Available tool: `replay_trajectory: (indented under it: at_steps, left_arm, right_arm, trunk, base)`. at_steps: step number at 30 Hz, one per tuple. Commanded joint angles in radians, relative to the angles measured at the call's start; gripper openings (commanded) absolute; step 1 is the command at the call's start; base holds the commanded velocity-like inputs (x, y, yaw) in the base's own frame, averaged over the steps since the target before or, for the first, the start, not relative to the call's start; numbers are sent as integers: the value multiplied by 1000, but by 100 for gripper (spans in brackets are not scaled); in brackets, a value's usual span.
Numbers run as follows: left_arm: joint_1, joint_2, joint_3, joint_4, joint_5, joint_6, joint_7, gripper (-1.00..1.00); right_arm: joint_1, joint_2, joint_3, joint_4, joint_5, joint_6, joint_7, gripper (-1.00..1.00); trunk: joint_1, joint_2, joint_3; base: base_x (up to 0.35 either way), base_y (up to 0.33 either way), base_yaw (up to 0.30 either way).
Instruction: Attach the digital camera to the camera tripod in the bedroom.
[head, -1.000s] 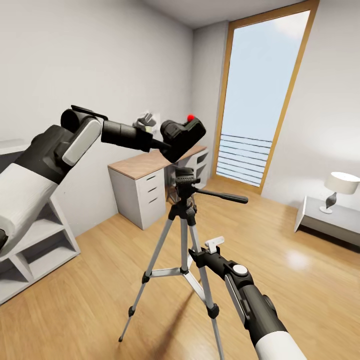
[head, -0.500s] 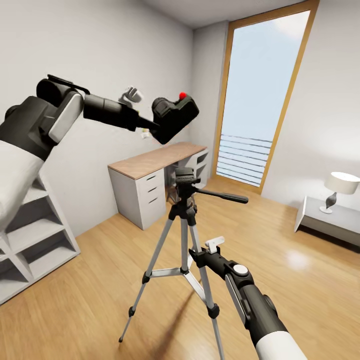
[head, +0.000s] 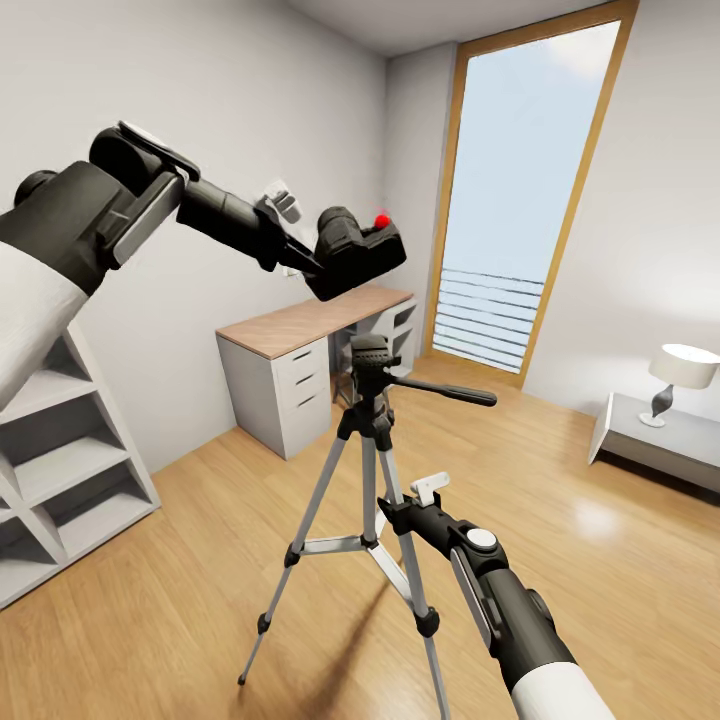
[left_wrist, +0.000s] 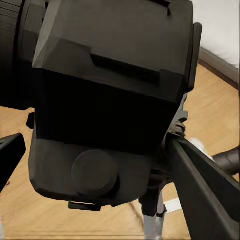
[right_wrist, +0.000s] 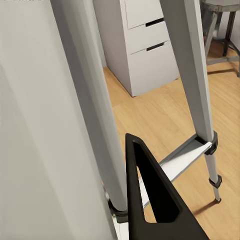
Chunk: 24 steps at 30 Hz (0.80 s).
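The black digital camera (head: 352, 258), its red dot (head: 381, 216) on top, hangs in the air above the camera tripod's black head (head: 368, 361). My left gripper (head: 318, 262) is shut on it. From the left wrist, the camera body (left_wrist: 110, 95) sits between two black fingers (left_wrist: 202, 192). The camera tripod (head: 372, 470) stands on the wooden floor with its pan handle (head: 450, 393) pointing right. My right gripper (head: 392, 514) is low on a silver leg (right_wrist: 95, 125), with one black finger (right_wrist: 150, 200) pressed against it.
A grey desk with drawers (head: 290, 370) stands behind the tripod by the wall. Grey cube shelves (head: 70, 470) are at the left. A tall window (head: 520, 200) is at the back, and a low stand with a lamp (head: 680, 385) at the right.
My left arm lifted the camera higher above the tripod head, then brought it slightly down and levelled it. The right arm and the tripod have not moved.
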Motion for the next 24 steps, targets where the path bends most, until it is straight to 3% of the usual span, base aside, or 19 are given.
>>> replay_trajectory:
  at_steps: [1,7,17,24]
  left_arm:
    - [-3,-2,-32,-2,5,7,-1,-100]
    - [-3,-26,-73,11,3,15,-4,-100]
    - [-3,-37,-81,10,-3,21,-6,-100]
    - [-3,-75,-86,13,-7,21,-5,-100]
  right_arm:
    - [-1,0,-3,54,37,44,-5,-100]
    - [-1,-1,-2,54,37,44,-4,-100]
    - [-1,-1,-2,54,38,44,-3,-100]
    - [-1,0,-2,54,38,44,-3,-100]
  trunk:
    - [0,-1,-2]
    - [0,-1,-2]
    - [0,-1,-2]
    - [0,-1,-2]
  base:
    - [0,0,0]
    - [0,0,0]
    - [0,0,0]
    - [0,0,0]
